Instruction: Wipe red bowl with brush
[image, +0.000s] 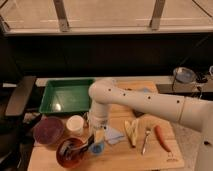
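Note:
The red bowl (69, 152) sits at the front left of the wooden table. The brush (81, 148) slants down into it, its black handle rising to the right and its head inside the bowl. My gripper (95, 136) hangs just right of and above the bowl at the end of the white arm (145, 102). It is shut on the upper end of the brush handle. The arm's wrist hides part of the handle.
A dark maroon bowl (48, 131) and a white cup (75, 124) stand left of the gripper, and a small blue cup (98, 148) stands right under it. A green tray (64, 96) lies behind. A blue cloth (115, 135), a yellow peel (131, 133), a fork (146, 140) and a carrot (162, 138) lie to the right.

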